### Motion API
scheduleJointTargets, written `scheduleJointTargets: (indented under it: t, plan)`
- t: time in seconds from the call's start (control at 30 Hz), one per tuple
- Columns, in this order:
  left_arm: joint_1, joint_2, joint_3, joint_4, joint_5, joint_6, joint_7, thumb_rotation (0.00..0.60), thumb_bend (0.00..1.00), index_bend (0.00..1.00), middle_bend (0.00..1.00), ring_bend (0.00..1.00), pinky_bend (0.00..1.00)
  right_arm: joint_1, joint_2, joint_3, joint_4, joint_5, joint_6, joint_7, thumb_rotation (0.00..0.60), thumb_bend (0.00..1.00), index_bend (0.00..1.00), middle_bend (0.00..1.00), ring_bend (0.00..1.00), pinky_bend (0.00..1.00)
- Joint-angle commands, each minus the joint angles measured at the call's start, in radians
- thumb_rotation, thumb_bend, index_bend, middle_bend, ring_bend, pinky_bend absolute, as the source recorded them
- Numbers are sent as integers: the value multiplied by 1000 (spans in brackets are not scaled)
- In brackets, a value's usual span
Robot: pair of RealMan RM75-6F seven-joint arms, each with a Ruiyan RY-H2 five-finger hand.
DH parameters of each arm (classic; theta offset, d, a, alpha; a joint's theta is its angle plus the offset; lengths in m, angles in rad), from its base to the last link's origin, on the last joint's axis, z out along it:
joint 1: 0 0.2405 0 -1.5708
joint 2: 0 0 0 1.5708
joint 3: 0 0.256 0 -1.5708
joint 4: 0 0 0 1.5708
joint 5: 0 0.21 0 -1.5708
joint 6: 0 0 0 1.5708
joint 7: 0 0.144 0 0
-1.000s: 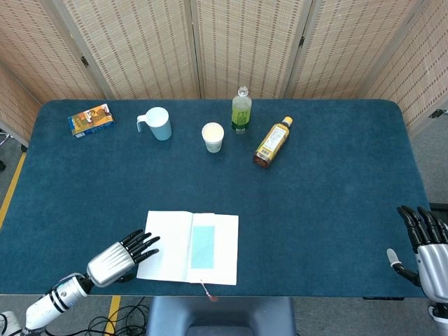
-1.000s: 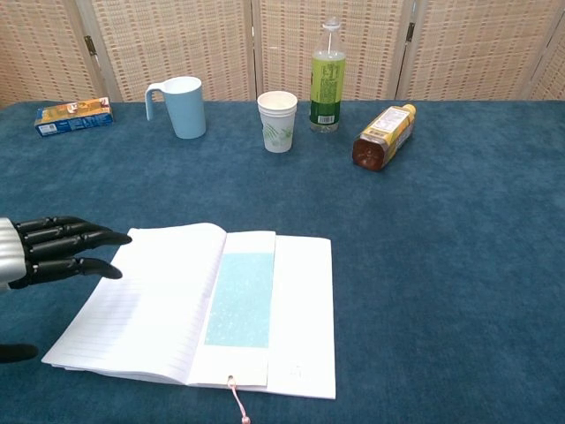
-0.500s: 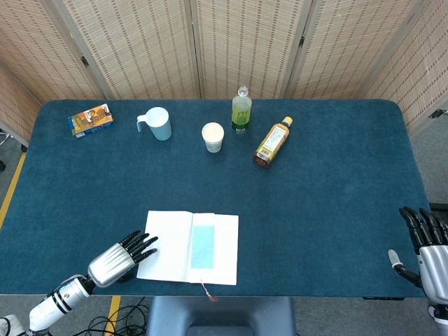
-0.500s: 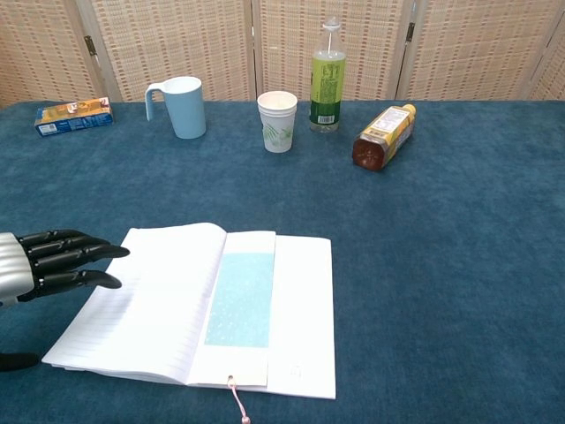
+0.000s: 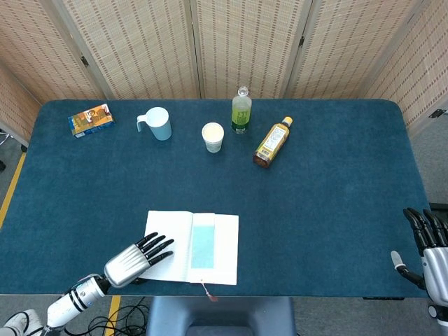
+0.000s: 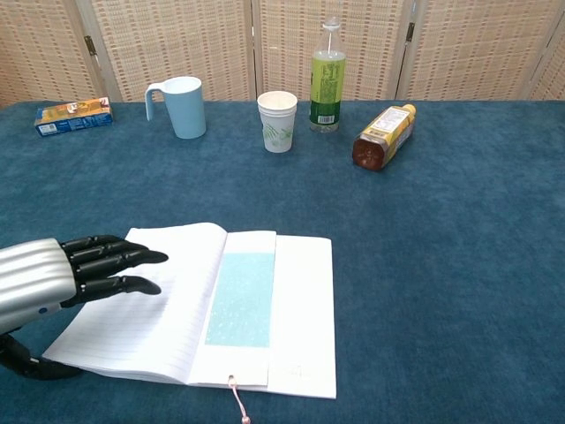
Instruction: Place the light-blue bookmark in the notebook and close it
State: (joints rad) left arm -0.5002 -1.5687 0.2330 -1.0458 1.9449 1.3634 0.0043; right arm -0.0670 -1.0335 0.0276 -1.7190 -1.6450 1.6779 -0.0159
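An open white notebook (image 5: 189, 248) (image 6: 291, 309) lies near the table's front edge. The light-blue bookmark (image 5: 203, 246) (image 6: 241, 299) lies flat on it by the spine. My left hand (image 5: 136, 257) (image 6: 66, 274) is open, fingers spread and stretched out over the notebook's left page, holding nothing. Whether it touches the paper I cannot tell. My right hand (image 5: 430, 252) is open at the table's far right front corner, away from the notebook, and shows only in the head view.
Along the back stand a light-blue mug (image 5: 157, 124) (image 6: 181, 107), a paper cup (image 5: 213, 137) (image 6: 277, 121) and a green bottle (image 5: 241, 112) (image 6: 327, 78). A brown bottle (image 5: 271, 143) (image 6: 383, 136) lies on its side. A small box (image 5: 91, 120) (image 6: 73, 116) sits back left.
My left hand has moved right, from beside the notebook's left edge to over its left page. The right hand has barely moved. Notebook and bookmark have not moved.
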Motion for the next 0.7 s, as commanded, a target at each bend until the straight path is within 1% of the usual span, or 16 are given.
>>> scheduleJointTargets:
  t: [0.03,0.13,0.3,0.4,0.5,0.57,0.7]
  plan:
    - [-4,-11,-5,0,-4,-8,1,600,212,158,0,0,126,-2,0,0,5,0,2,4,600,275,0,98,48,109]
    - [-6,-25,-12,4,-10,-3,-21,600,212,171,0,0,126,-2,0,-1,7,2,1,8,600,275,0,98,48,109]
    - [-10,-50,-24,23,-15,19,-73,600,212,224,0,0,126,-5,1,1,8,2,7,9,600,275,0,98,48,109]
    - [-14,-67,-31,45,-16,41,-121,600,211,291,0,0,126,-7,0,0,8,3,9,8,600,275,0,98,48,109]
    - [-13,-92,-45,80,-18,74,-149,600,218,404,10,0,125,-8,-1,2,9,4,10,9,600,275,0,98,48,109]
    - [-14,-107,-55,106,-18,94,-158,600,243,470,29,0,125,-8,-1,2,9,5,11,9,600,274,0,98,48,109]
    - [-23,-122,-73,135,-19,125,-174,600,292,489,49,0,125,-8,-1,3,10,6,10,10,600,275,0,99,48,109]
